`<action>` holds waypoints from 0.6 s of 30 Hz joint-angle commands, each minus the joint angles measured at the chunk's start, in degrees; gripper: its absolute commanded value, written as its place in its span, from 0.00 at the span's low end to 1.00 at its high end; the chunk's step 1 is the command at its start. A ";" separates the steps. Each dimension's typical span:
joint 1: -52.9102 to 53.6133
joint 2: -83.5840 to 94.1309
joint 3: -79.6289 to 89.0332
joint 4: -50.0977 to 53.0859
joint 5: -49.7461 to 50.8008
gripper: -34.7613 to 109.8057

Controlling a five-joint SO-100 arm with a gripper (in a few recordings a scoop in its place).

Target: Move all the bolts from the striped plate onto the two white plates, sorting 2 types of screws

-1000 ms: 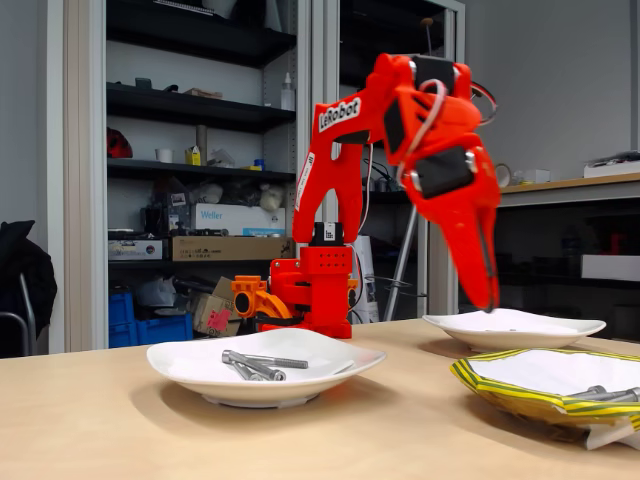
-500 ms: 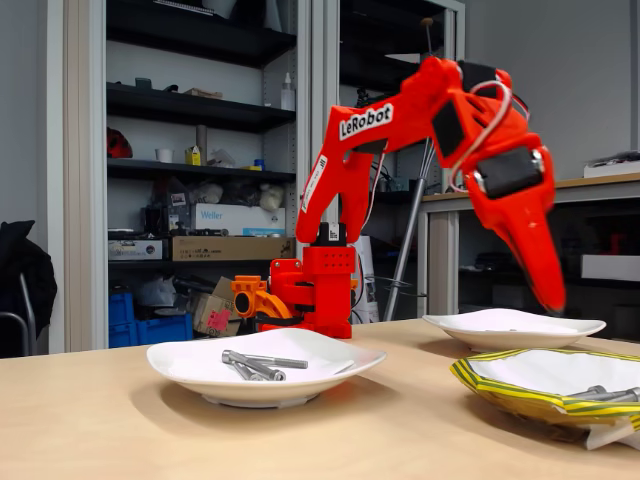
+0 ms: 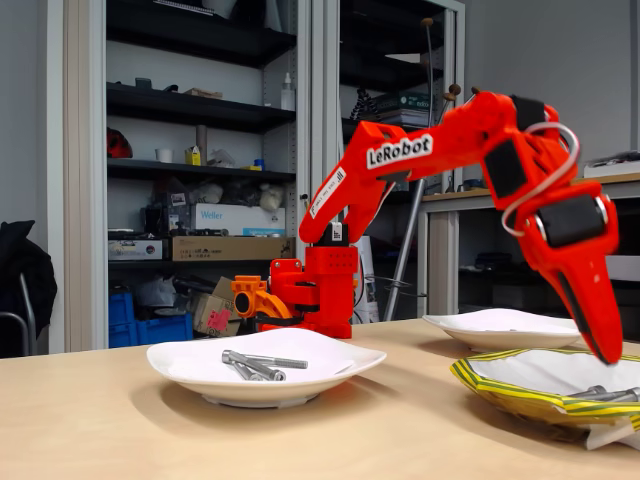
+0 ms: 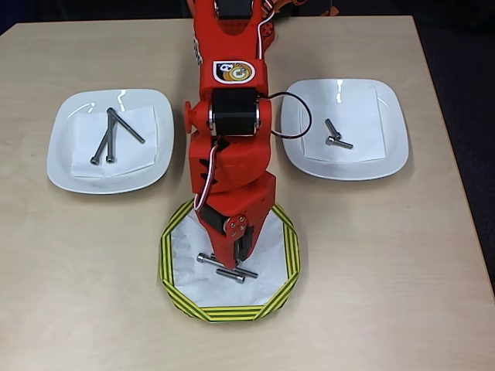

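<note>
Gripper (image 4: 236, 259) hangs over the striped plate (image 4: 176, 232), seemingly empty, jaw gap unclear; centre on one bolt (image 4: 230, 275) before closing.

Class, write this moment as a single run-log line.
tool: over striped plate, jaw state unclear | striped plate: bolts remain | left white plate: long bolts | right white plate: short bolts

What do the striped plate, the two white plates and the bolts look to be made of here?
The striped plate looks like thin paper or card: matte, with a crumpled, uneven rim in the fixed view. The two white plates look like glazed ceramic or hard plastic, judging by glossy highlights on smooth rims; which one is unclear. The bolts look like bare metal, silver-grey with a dull sheen.
</note>
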 commanded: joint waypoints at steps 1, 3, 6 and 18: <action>-2.37 3.08 0.53 1.32 2.55 0.26; -2.72 3.69 2.55 1.58 2.99 0.26; -3.08 6.42 7.73 0.97 3.25 0.26; -0.35 11.69 23.20 -18.19 -0.88 0.26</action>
